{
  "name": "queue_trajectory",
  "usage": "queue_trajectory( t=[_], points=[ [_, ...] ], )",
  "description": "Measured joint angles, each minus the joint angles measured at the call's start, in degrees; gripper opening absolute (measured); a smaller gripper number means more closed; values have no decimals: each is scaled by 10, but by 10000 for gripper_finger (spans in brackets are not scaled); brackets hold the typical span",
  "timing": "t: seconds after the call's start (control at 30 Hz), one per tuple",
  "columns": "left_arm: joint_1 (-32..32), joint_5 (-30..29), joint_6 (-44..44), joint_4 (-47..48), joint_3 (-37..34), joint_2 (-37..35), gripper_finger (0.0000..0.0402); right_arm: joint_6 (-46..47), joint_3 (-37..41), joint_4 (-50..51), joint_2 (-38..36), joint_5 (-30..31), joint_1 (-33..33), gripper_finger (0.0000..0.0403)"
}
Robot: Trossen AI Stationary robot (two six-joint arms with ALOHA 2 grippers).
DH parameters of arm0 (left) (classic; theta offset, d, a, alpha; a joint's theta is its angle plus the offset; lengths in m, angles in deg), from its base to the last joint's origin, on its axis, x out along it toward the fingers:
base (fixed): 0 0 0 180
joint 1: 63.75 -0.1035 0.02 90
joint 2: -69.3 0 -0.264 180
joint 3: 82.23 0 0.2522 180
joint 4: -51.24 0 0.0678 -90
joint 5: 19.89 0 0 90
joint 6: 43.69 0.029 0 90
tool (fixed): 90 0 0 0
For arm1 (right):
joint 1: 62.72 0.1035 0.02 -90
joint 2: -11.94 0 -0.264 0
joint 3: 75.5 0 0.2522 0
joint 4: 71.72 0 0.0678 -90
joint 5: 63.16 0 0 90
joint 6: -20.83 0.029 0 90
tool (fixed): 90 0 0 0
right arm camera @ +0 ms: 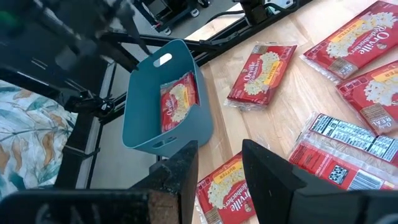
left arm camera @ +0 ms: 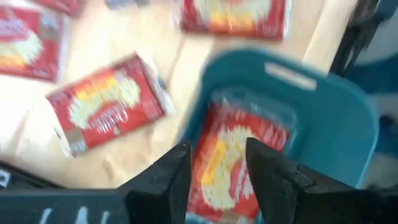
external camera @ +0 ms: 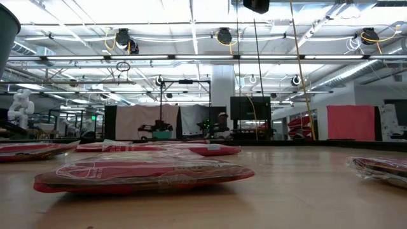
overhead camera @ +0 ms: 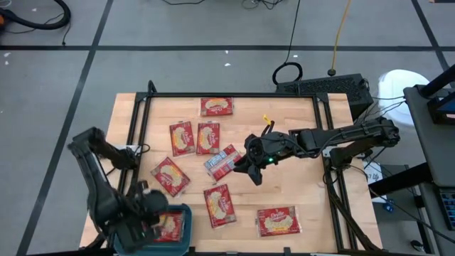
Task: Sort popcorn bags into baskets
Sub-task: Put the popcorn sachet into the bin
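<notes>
my left gripper (left arm camera: 216,163) hangs directly over the teal basket (overhead camera: 186,213) at the near left corner of the table (overhead camera: 298,163). its jaws stand apart with nothing between them. one popcorn bag (left arm camera: 239,158) lies flat inside the basket, red face up, seen through the gap between my left fingers (left arm camera: 171,180).

my right gripper (overhead camera: 250,165) is over the middle of the table, beside a bag showing its blue-white side (overhead camera: 220,162). its jaws stand apart and empty; in the right wrist view the fingers (right arm camera: 180,165) frame bare tabletop and the edge of a red bag.

remaining bags on the tabletop, all flat and apart from the basket: one at the far edge (overhead camera: 216,107); two side by side behind the middle (overhead camera: 182,137) (overhead camera: 208,137); one tilted just beyond the basket (overhead camera: 170,176); one near the front centre (overhead camera: 220,205); one at the front right (overhead camera: 277,221).

low view: a red bag (external camera: 143,172) lies close to the camera, more lie farther back; only the tip of my right gripper is seen there, at the top edge.
</notes>
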Motion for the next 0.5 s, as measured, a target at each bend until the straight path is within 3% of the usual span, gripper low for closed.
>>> queue_trajectory(
  t=[0.2,0.5],
  points=[
    [-50,-81,34,-1,0,-65,116,-6,0,11,0,30,-15,118],
    [-179,-83,163,-1,0,-116,106,-56,0,21,0,48,-68,118]
  ],
)
